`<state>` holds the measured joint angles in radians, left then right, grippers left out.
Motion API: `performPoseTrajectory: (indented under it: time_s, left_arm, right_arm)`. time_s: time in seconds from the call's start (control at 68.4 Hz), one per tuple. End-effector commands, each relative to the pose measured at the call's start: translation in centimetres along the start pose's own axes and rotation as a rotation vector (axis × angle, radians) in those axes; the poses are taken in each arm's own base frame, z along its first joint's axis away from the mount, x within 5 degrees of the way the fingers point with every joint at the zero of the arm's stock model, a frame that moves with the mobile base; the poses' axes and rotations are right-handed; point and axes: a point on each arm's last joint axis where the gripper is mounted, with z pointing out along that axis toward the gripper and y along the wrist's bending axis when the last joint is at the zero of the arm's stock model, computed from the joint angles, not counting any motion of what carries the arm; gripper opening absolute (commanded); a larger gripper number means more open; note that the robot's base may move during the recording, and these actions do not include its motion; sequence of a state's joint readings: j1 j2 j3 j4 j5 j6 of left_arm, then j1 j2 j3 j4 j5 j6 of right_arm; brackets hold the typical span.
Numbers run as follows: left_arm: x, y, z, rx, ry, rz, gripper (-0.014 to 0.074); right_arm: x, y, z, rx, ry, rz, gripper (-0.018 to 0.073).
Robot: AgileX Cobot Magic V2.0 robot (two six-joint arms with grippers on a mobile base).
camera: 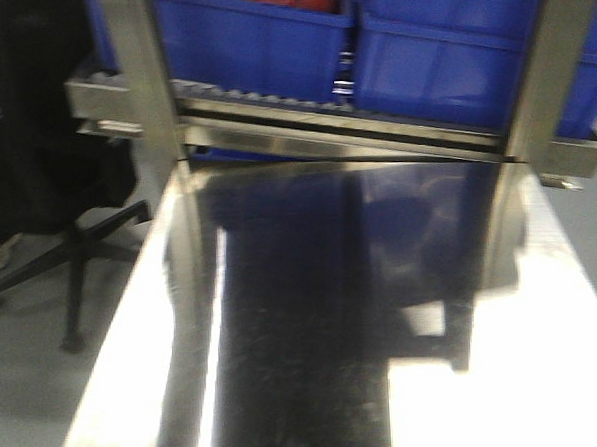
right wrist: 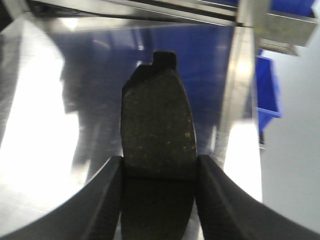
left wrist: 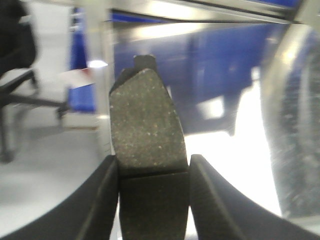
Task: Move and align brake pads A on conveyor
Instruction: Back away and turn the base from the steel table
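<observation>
In the left wrist view a grey-brown brake pad [left wrist: 146, 125] with a centre groove stands lengthwise between the black fingers, and my left gripper [left wrist: 154, 172] is shut on it above the shiny steel table. The right wrist view shows the same: a darker brake pad [right wrist: 159, 127] is clamped by my right gripper [right wrist: 160, 172], its metal tab pointing away. Neither gripper nor pad shows in the front view. The conveyor is behind the table.
A shiny steel table [camera: 487, 374] fills the front view, reflecting blue. Behind it stands a roller rack [camera: 333, 112] carrying blue bins [camera: 259, 35]. A black office chair [camera: 45, 167] stands on the floor at the left. The table's right edge [right wrist: 240, 100] is near the right gripper.
</observation>
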<state>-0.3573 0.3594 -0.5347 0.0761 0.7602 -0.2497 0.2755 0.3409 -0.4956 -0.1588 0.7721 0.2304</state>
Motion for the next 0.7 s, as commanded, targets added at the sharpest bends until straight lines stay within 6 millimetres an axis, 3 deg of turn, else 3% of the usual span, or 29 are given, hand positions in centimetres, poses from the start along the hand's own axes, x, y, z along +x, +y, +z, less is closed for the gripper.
performPoseTrajectory:
  time_s: [0.0,0.688]
  left_arm:
    - [-1.51,-0.3,-0.43,0.024,-0.105,-0.001,-0.0007]
    - [-1.51,-0.3,-0.43,0.024,-0.105,-0.001,-0.0007]
  right_arm:
    - [-1.57,0.1,-0.51,-0.007,-0.115,-0.015,-0.0005]
    - [-1.57,0.1,-0.51,-0.007,-0.115,-0.015,-0.0005]
